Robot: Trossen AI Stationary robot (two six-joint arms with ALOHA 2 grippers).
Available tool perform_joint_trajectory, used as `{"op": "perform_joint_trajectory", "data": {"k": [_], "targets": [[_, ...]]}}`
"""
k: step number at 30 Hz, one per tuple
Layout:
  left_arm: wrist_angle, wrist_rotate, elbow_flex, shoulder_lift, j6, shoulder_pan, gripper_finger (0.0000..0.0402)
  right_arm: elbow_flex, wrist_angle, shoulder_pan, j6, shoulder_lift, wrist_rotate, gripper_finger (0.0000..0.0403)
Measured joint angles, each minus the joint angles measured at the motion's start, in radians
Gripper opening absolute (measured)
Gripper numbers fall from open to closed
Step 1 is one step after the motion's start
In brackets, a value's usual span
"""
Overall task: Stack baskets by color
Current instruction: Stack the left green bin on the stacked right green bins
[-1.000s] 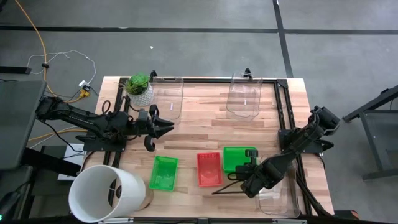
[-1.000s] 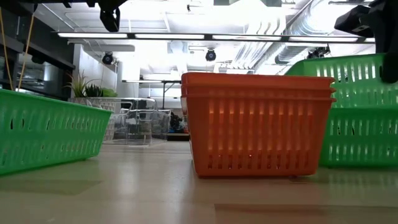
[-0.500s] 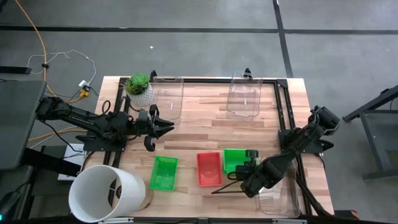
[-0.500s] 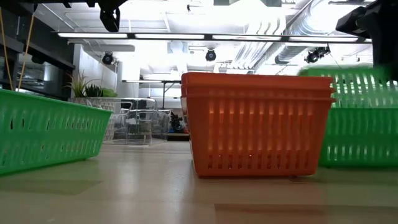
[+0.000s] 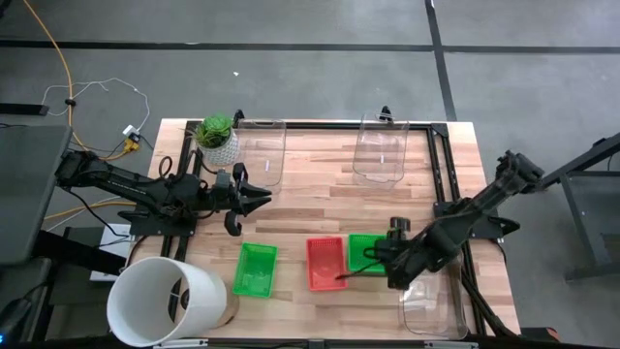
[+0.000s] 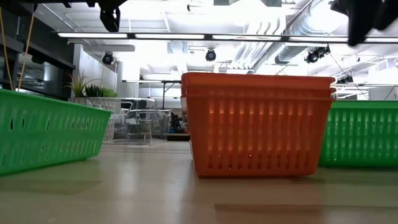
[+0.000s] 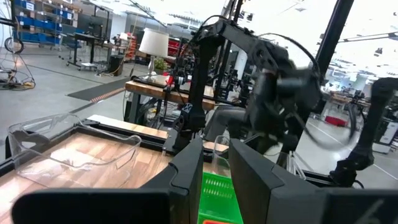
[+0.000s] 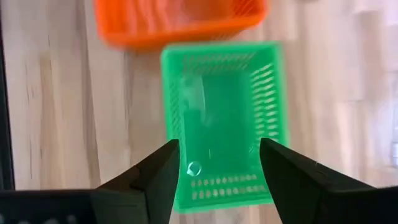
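A green basket stands flat on the table, just right of a red basket stack. In the low view this green basket shows lower than the red stack. Another green basket rests farther left. My right gripper hangs open above the right green basket, pointing steeply down, with nothing between its fingers. My left gripper waits level above the table's left part, a narrow empty gap between its fingers.
A big white bucket lies at the near left corner and a potted plant stands at the far left. Clear bins stand at the far edge and at the near right.
My right gripper has opened and let go of a green basket that it held up, tilted, over the right green one. That basket has dropped into the one below, and the two now show as one low basket. The gripper has risen.
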Motion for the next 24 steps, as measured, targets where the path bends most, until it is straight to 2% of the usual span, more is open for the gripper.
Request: {"op": "perform_joint_trajectory", "data": {"k": [7, 11, 14, 18, 21, 24], "targets": [[0.000, 0.001, 0.000, 0.000, -0.002, -0.001, 0.0067, -0.006, -0.074, 0.000, 0.121, -0.122, 0.161, 0.0203], [0.000, 0.001, 0.000, 0.000, 0.000, -0.001, 0.0067, -0.163, 0.000, 0.000, 0.255, -0.239, 0.144, 0.0198], [0.000, 0.001, 0.000, 0.000, -0.001, -0.001, 0.0067, -0.328, 0.161, -0.001, 0.334, -0.358, 0.108, 0.0197], [0.000, 0.001, 0.000, 0.000, 0.000, -0.001, 0.0067, -0.495, 0.469, -0.044, 0.359, -0.495, 0.175, 0.0197], [0.000, 0.001, 0.000, 0.000, 0.000, -0.001, 0.0067, -0.584, 0.731, -0.100, 0.260, -0.554, 0.249, 0.0197], [0.000, 0.000, 0.000, 0.000, 0.000, -0.001, 0.0067, -0.644, 0.999, -0.163, 0.084, -0.569, 0.280, 0.0197]]}}
